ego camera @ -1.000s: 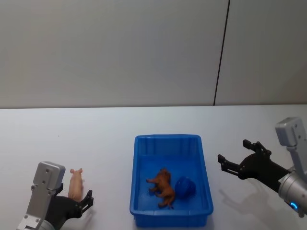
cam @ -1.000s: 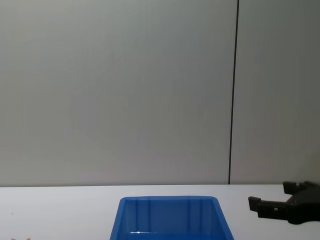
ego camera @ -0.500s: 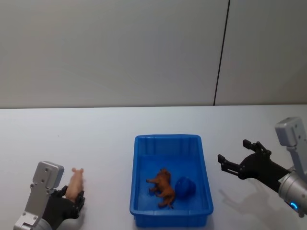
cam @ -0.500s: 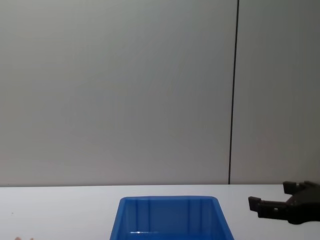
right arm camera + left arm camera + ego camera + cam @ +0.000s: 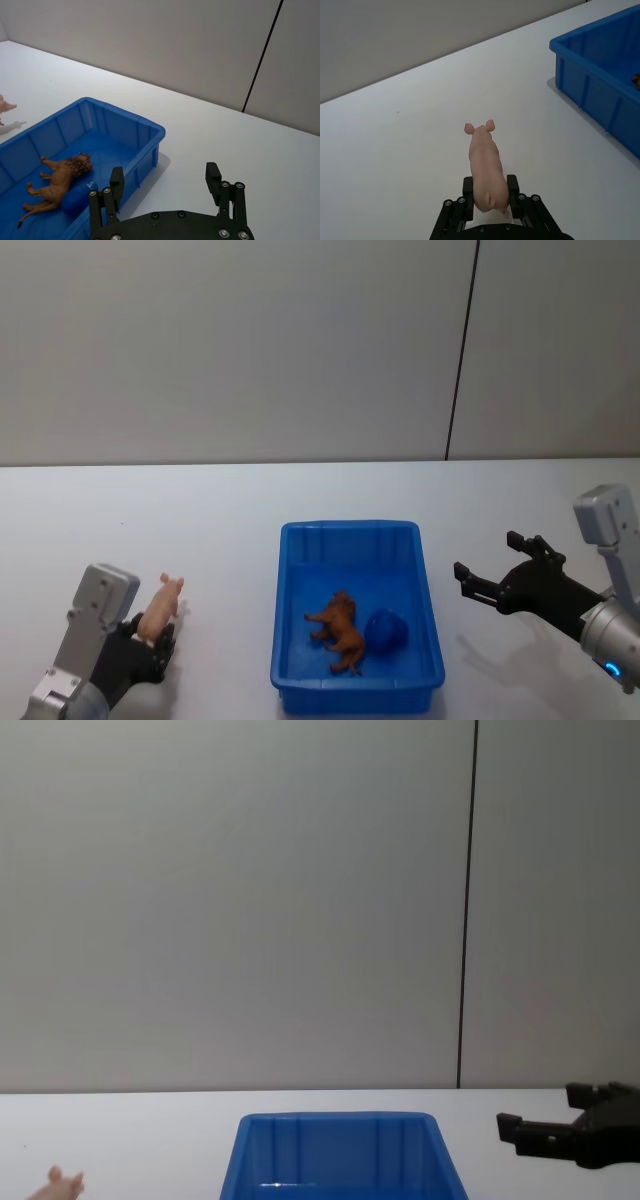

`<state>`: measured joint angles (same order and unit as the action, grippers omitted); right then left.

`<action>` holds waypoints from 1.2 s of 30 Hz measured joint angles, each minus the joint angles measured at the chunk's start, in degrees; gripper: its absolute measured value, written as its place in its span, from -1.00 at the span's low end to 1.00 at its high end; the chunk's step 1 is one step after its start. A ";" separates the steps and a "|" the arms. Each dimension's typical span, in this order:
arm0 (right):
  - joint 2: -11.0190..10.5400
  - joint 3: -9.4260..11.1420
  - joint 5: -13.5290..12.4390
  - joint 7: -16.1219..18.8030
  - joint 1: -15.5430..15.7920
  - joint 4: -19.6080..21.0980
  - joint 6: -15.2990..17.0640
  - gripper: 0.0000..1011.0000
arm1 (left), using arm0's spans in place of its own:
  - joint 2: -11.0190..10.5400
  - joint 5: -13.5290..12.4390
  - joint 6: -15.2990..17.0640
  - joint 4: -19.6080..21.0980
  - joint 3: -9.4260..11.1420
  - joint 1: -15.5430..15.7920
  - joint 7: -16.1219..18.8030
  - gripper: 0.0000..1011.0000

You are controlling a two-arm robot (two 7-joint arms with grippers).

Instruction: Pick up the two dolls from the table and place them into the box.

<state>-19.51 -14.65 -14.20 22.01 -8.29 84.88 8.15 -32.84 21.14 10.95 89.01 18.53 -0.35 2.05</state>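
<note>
The pale pink doll (image 5: 162, 606), shaped like a pig, is gripped at its rear by my left gripper (image 5: 150, 638), left of the box. From the left wrist the fingers (image 5: 468, 186) press both flanks of this doll (image 5: 484, 161), and its head peeks up in the chest view (image 5: 58, 1185). The reddish-brown doll (image 5: 338, 632) lies on its side inside the blue box (image 5: 348, 528), also visible from the right wrist (image 5: 57, 182). My right gripper (image 5: 487, 575) hovers open to the right of the box (image 5: 127, 119).
A dark blue rounded object (image 5: 386, 630) lies in the box beside the brown doll. White tabletop stretches all around the box, and a grey wall (image 5: 250, 350) stands behind the table's far edge.
My left gripper has shut on the pink doll and moved it slightly toward the box. The right arm has stayed still.
</note>
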 joint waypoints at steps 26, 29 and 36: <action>0.00 0.00 0.00 0.00 0.00 0.00 0.00 0.98 | 9.30 -12.55 -0.49 1.97 3.12 11.15 -10.65 -0.21; 0.00 0.00 0.00 0.00 0.00 0.00 0.00 0.98 | 10.69 -13.24 -0.80 1.17 3.70 12.40 -11.80 -0.21; 0.00 0.00 0.00 0.00 0.00 0.00 0.00 0.98 | 13.04 -14.27 -0.98 -0.13 4.65 14.45 -13.91 0.19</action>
<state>-19.50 -14.65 -14.20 22.01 -8.29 84.88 8.15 -19.80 6.87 9.97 88.89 23.18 14.10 -11.86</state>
